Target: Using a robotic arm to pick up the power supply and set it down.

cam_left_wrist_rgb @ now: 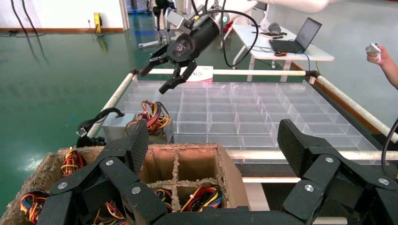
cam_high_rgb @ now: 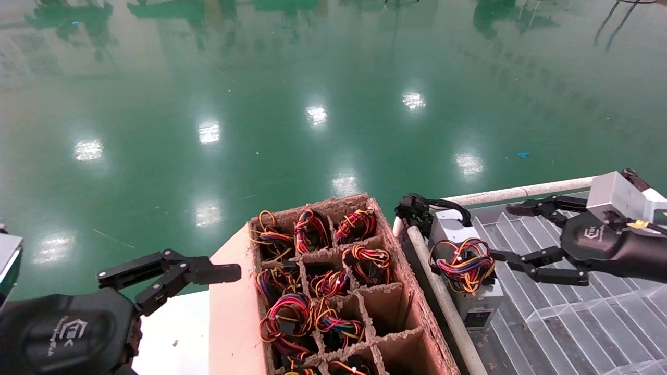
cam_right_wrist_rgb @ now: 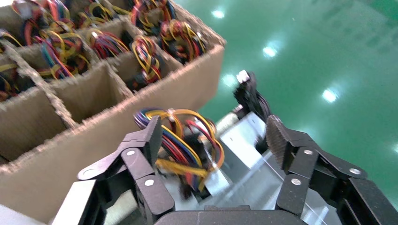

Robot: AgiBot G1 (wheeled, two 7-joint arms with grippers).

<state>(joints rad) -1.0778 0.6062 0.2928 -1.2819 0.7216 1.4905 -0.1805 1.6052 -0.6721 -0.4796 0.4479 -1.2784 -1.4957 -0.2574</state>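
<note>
Clearly spread wide, right gripper (cam_high_rgb: 513, 233), holding nothing, hovering over the clear compartment tray (cam_high_rgb: 578, 317); just beyond its fingertips, the power supply (cam_high_rgb: 467, 271), a small grey box lying at the tray's near edge, apart from both fingers, with its looped wire bundle (cam_high_rgb: 462, 263) of red, yellow and purple on top, facing the jaws; further out on that side, past the white rail (cam_high_rgb: 443, 307), the cardboard divider box (cam_high_rgb: 333, 291) with more wired units in its cells; well away on the far side of that box, left gripper (cam_high_rgb: 172, 273), likewise spread and empty, parked. Likely trouble: closing on the loose wires instead of the metal case, so the box dangles or slips free; or catching the black cables (cam_high_rgb: 417, 207) behind it. Seen only from the left wrist: the tray's whole grid and the right gripper's height above it; only from the right wrist: the bundle sitting off toward the left pad, partly behind it.
</note>
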